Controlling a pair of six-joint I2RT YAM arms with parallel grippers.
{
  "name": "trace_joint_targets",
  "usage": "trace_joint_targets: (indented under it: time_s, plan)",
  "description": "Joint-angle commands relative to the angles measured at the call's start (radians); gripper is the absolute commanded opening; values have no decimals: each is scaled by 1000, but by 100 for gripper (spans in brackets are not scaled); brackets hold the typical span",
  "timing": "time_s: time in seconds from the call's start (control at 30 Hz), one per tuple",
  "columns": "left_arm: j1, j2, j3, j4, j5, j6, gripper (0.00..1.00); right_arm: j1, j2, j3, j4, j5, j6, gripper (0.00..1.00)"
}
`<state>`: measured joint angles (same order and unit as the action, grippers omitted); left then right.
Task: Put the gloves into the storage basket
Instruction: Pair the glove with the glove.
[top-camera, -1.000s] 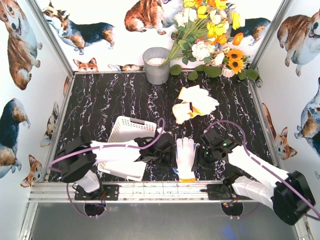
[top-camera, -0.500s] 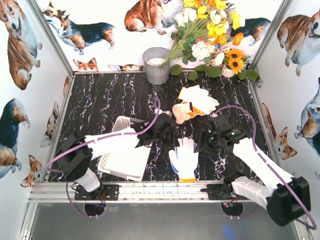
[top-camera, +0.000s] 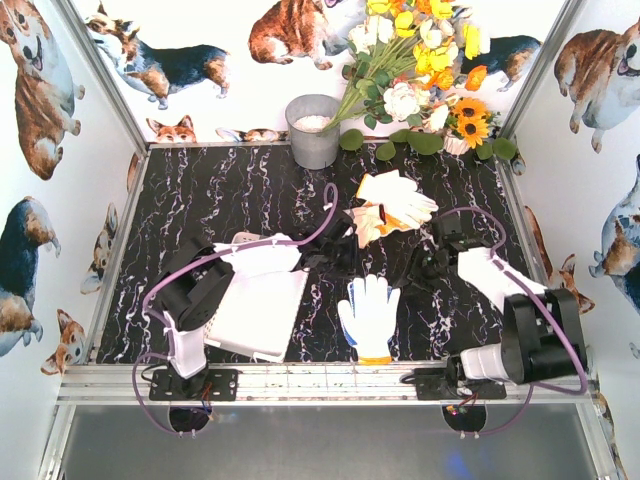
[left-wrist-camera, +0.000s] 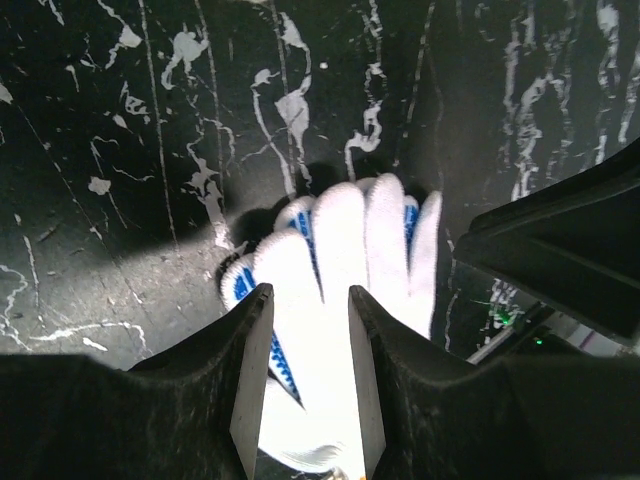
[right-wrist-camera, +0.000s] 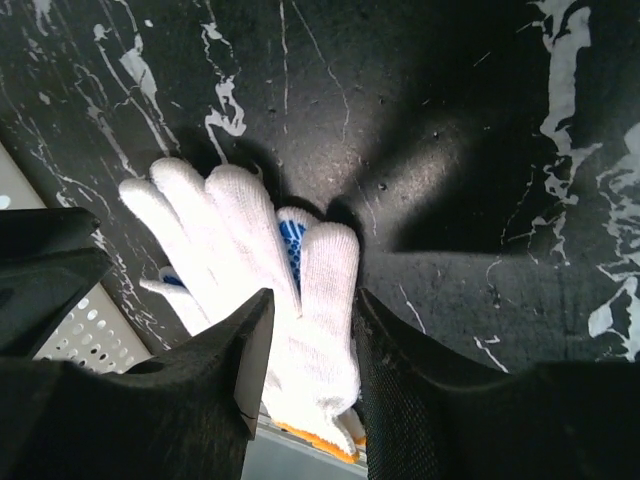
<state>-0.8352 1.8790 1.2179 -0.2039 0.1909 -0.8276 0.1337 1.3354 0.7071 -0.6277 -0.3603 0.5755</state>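
Near the bench's front edge, two stacked gloves are lying flat beside the storage basket (top-camera: 262, 325); other gloves (top-camera: 392, 205) are sitting toward the far edge. Left tool (left-wrist-camera: 307, 292) and right tool (right-wrist-camera: 312, 297) are hovering slightly spread, empty. Soft, light knit: pinching their cuffs seems safest.

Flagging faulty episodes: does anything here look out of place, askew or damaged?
Nothing damaged or spilled. Two stacked gloves lie flat near the front edge, apart from the glove pile; the left claw and right claw hover open near them.
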Motion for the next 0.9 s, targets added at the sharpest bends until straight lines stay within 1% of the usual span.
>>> trace_joint_targets:
  time_s: [0.0,0.2,0.43,0.57,0.63,0.73,0.87]
  plan:
    - [16,48,22,-6,-15,57,30,-8,43,-5,88,-38,-23,40]
    - [24,86,29,37,31,79,30,-8,104,-18,134,-48,-18,39]
    - [24,107,19,41,17,82,29,-8,157,-26,161,-65,-20,28]
    - [24,117,7,80,31,67,23,-8,156,-28,159,-70,-25,18]
    - [24,121,7,89,34,61,20,-8,152,-26,153,-72,-26,15]
    - [24,120,14,92,29,66,18,-8,137,-26,141,-71,-26,11]
    - [24,116,21,88,22,76,12,-8,103,-22,117,-76,-26,7]
